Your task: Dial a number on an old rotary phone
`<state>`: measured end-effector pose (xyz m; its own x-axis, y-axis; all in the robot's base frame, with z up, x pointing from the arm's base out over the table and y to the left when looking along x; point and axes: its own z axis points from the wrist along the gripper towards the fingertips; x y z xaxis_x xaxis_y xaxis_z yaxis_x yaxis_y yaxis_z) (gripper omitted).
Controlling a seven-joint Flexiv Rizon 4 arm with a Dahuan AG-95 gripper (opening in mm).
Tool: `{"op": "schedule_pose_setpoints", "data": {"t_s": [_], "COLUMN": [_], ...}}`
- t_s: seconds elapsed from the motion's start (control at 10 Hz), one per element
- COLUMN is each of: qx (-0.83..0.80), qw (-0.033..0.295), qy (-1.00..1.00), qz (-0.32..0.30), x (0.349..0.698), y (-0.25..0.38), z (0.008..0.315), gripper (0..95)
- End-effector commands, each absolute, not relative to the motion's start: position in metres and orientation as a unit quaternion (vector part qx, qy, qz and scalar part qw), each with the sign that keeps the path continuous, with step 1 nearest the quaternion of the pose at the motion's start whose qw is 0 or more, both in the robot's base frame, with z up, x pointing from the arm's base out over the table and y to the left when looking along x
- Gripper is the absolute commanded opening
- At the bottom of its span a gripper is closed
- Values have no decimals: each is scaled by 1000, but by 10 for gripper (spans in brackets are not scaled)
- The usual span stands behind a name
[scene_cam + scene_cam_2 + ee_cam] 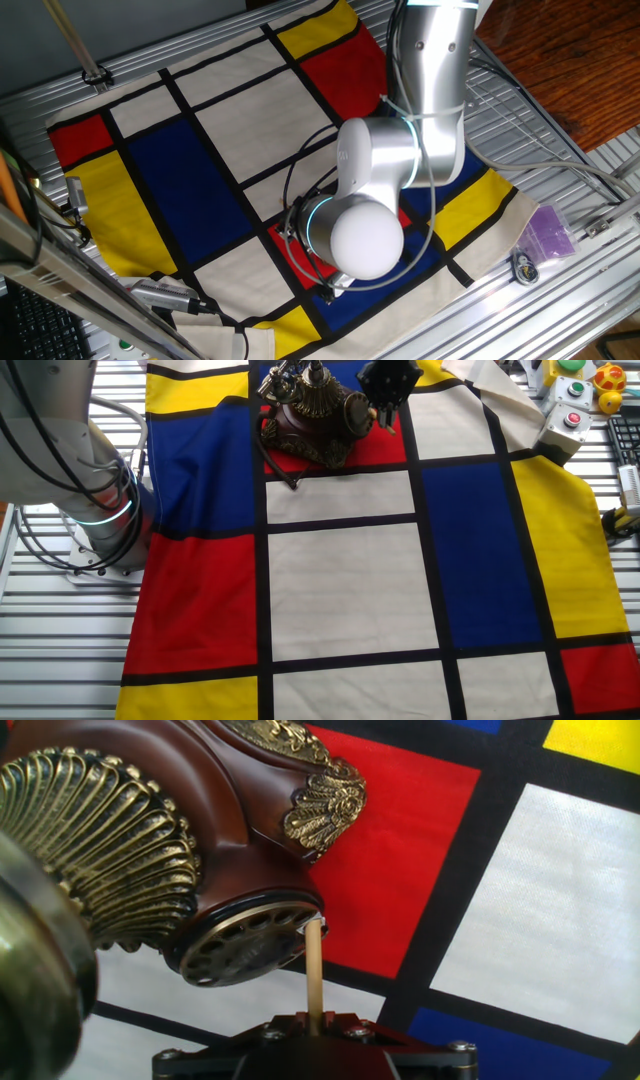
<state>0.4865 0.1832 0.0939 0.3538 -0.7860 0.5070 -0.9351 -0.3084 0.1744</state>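
Colour-blocked cloth [350,580] covered the counter; the black hand [315,1045] gripped a thin wooden stick [314,970], its tip touching the ornate red-brown brass-trimmed rotary phone's [315,415] dark round dial [245,940].

A big cloth [350,580] covers the table [560,150]. The cloth has blocks of red, blue, yellow and white, with thick black lines between them. The table under it is made of silver metal with long grooves, and light shines bright off the metal near its front edge. In one fixed view, a small purple bag [548,232] lies on the bare metal beside the cloth, and a round metal thing [524,267] sits just next to the bag. Dark brown wood [580,60] shows past the table's edge. In the other fixed view, a box with a red button [566,422] sits at the far corner.
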Motion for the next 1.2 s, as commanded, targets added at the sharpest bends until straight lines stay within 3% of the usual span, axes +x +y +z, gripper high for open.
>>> {"op": "schedule_pose_setpoints", "data": {"t_s": [0.1, 0.6, 1.2], "qx": [792, 787, 775], "qw": [224, 214, 161], "qy": [-543, -555, -596], "qz": [168, 162, 132], "x": [487, 488, 492], "y": [182, 182, 161], "z": [92, 94, 115], "gripper": [0, 0, 0]}}
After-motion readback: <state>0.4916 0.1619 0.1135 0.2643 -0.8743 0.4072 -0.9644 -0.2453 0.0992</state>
